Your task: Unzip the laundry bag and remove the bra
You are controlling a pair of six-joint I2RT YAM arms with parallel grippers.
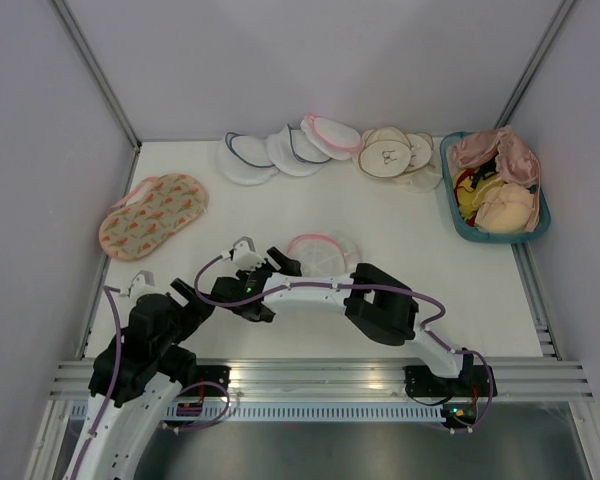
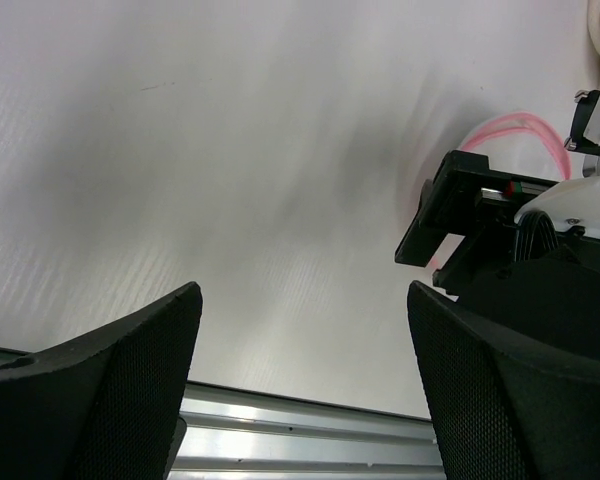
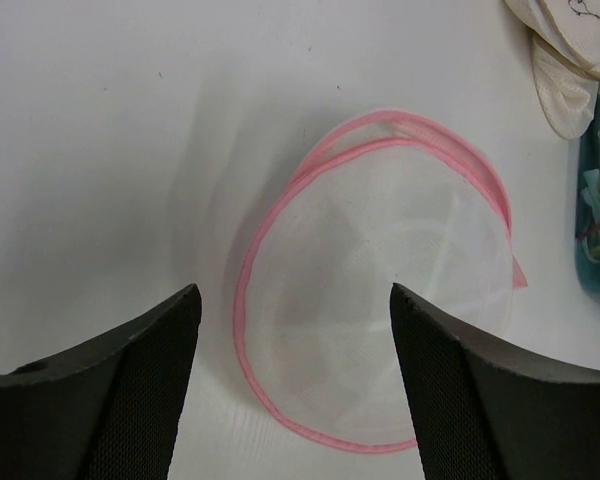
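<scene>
The laundry bag [image 1: 322, 250], round white mesh with pink zipper trim, lies flat at the table's middle and looks zipped shut. In the right wrist view the laundry bag [image 3: 380, 290] fills the centre. Only faint pale shapes show through its mesh, so the bra is not clearly visible. My right gripper [image 1: 282, 263] is open at the bag's left edge, a little above it, its fingers [image 3: 140, 380] straddling the near rim. My right gripper [image 3: 295, 300] holds nothing. My left gripper [image 1: 185, 291] is open and empty over bare table, left of the bag. It shows wide open in its wrist view [image 2: 303, 295].
An orange floral bag [image 1: 152, 215] lies at the left. White pouches with dark blue trim [image 1: 265, 152], another pink-trimmed pouch [image 1: 330, 133] and beige pads [image 1: 390, 155] line the back. A teal basket [image 1: 452, 195] at the right holds peach-pink bras and a yellow item. A metal rail [image 2: 280, 430] runs along the near edge.
</scene>
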